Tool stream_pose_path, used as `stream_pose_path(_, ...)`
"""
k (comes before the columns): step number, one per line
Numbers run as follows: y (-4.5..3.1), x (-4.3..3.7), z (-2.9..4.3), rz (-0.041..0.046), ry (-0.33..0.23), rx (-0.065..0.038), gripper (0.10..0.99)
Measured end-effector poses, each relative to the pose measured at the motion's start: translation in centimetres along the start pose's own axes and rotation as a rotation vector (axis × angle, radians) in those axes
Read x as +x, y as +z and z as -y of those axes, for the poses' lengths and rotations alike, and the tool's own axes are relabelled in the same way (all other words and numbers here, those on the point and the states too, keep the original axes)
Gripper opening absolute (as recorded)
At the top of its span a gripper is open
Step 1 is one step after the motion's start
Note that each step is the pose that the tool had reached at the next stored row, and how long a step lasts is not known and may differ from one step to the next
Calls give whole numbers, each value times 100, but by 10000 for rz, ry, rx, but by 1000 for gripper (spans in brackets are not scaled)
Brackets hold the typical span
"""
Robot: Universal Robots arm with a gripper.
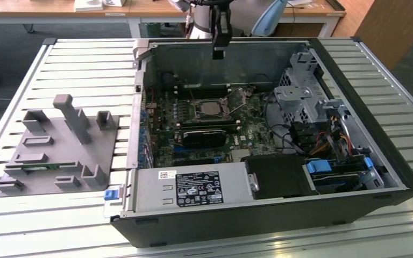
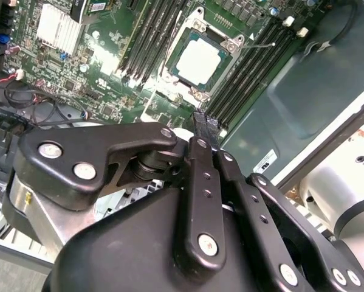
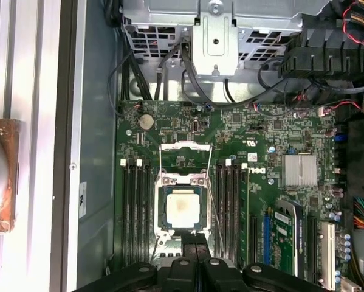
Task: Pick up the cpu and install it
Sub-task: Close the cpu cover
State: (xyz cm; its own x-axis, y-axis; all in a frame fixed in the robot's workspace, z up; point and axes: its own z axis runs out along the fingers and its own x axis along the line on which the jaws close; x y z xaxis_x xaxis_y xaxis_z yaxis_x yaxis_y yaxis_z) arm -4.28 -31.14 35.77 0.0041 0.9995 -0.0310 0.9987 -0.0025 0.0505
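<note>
Lying flat in the socket (image 3: 183,178), the square cpu (image 3: 182,208) gleams silver.

Shiny metal cpu (image 3: 183,208), seemingly matt pincer (image 3: 195,236)

Soft, even room light, with no hard shadows

In the exterior view the slatted counter (image 1: 84,70) is bright and evenly lit, and pale streaks of reflected light lie along its slats. The inside of the computer case (image 1: 264,228) is dimmer. In the second wrist view the cpu (image 2: 198,61) glares almost white. The black gripper (image 2: 206,125), close to the lens, has a soft grey sheen and looks slightly out of focus. In the first wrist view the cpu (image 3: 183,208) gives a duller, warmer reflection, and the pale slats beside the case are washed out.
</note>
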Motion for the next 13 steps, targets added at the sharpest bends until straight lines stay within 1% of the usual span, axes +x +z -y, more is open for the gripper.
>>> stream_pose_path(13,-70,-2,-3,0,0,0,106)
